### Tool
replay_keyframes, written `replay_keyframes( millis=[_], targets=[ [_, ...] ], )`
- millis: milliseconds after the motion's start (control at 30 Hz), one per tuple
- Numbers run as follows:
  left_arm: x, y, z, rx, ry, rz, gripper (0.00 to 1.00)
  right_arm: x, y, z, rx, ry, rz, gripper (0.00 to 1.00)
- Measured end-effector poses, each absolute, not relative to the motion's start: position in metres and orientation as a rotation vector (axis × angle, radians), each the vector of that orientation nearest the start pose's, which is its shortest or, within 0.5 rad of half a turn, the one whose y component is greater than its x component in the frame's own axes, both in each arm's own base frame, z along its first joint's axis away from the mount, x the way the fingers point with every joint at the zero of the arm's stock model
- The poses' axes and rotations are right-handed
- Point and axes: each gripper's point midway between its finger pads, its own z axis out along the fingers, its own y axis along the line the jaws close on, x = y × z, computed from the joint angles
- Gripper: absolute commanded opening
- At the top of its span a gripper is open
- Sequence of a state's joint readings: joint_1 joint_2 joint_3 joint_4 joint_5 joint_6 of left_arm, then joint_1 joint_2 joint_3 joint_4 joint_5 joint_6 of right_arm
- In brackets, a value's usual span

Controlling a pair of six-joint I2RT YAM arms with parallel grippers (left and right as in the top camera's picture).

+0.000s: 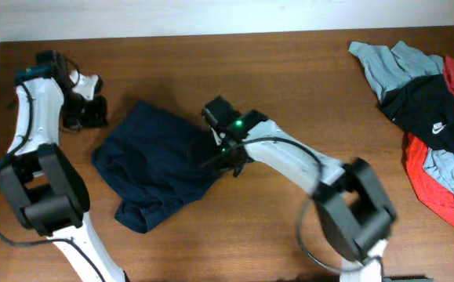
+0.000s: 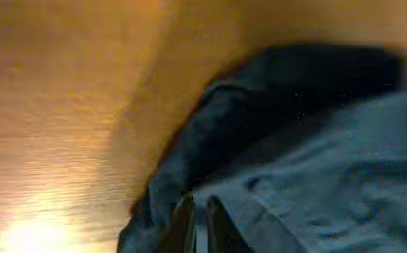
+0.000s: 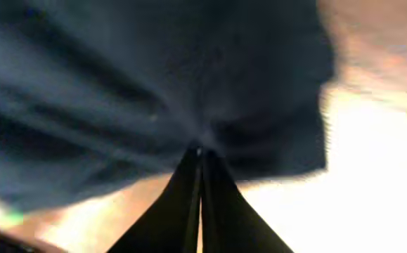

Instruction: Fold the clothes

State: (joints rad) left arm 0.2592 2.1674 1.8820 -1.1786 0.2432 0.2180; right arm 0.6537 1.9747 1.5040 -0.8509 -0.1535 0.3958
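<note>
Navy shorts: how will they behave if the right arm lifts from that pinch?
Probably floppy: the navy shorts lie crumpled in soft folds, and cloth bunches toward the shut right gripper. Likely to drape and trail rather than rise flat. Looks thin and light, so a push may wrinkle it instead of sliding it.

A brown wooden desk (image 1: 305,70) is seen from above, its grain running between the left and right edges. Beyond the far edge a pale strip (image 1: 211,16) is shown (whether wall or floor cannot be told). In the overhead view the wood is lit evenly. In the left wrist view it is rendered orange, and a bright glare (image 2: 31,235) is caught on it. In the right wrist view much of the wood is washed out to a near-white patch (image 3: 379,183).
</note>
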Motion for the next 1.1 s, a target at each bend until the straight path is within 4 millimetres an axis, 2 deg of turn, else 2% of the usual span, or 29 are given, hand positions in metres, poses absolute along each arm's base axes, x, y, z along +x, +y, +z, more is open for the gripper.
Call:
replay_keyframes(
  millis=[33,67,100,167,267,367,433,467,500,567,633,700,800,867,933,1100],
  targets=[
    [0.444,0.074,0.090,-0.035,2.943,-0.309,0.17,0.327,0.281,0.082,-0.418,2.902,0.405,0.06],
    [0.446,0.074,0.102,-0.035,2.919,-0.302,0.18,0.328,0.281,0.094,-0.426,2.874,0.418,0.07],
    [0.444,0.073,0.119,-0.028,2.893,-0.295,0.18,0.329,0.281,0.120,-0.458,2.805,0.458,0.07],
    [0.438,0.069,0.134,-0.025,2.883,-0.310,0.18,0.327,0.286,0.142,-0.531,2.738,0.533,0.07],
    [0.434,0.060,0.137,-0.020,2.878,-0.387,0.17,0.320,0.305,0.157,-0.660,2.663,0.690,0.07],
    [0.422,0.045,0.123,-0.020,2.921,-0.485,0.13,0.319,0.334,0.160,-0.758,2.578,0.862,0.07],
    [0.407,0.033,0.100,-0.041,2.976,-0.548,0.13,0.311,0.362,0.150,-0.847,2.537,0.987,0.07],
    [0.402,0.028,0.091,-0.051,2.995,-0.569,0.13,0.308,0.368,0.146,-0.867,2.535,1.007,0.07],
    [0.393,0.023,0.071,-0.076,3.014,-0.592,0.13,0.296,0.384,0.130,-0.929,2.544,1.064,0.07],
    [0.380,0.020,0.046,-0.108,3.045,-0.612,0.13,0.283,0.396,0.110,-0.981,2.574,1.102,0.06],
    [0.366,0.019,0.023,-0.147,3.075,-0.620,0.13,0.263,0.408,0.075,-1.051,2.645,1.132,0.07],
    [0.358,0.022,0.013,-0.178,3.092,-0.609,0.13,0.248,0.413,0.055,-1.110,2.680,1.157,0.07],
    [0.364,0.032,0.008,-0.191,3.071,-0.543,0.14,0.220,0.414,0.035,-1.217,2.735,1.194,0.05],
    [0.375,0.044,0.005,-0.184,3.038,-0.450,0.19,0.204,0.406,0.032,-1.264,2.789,1.198,0.04],
    [0.382,0.051,0.003,-0.180,3.022,-0.386,0.20,0.190,0.393,0.030,-1.294,2.866,1.186,0.05],
    [0.386,0.060,0.008,-0.180,3.022,-0.317,0.23,0.182,0.372,0.025,-1.341,2.949,1.060,0.05]
  ],
)
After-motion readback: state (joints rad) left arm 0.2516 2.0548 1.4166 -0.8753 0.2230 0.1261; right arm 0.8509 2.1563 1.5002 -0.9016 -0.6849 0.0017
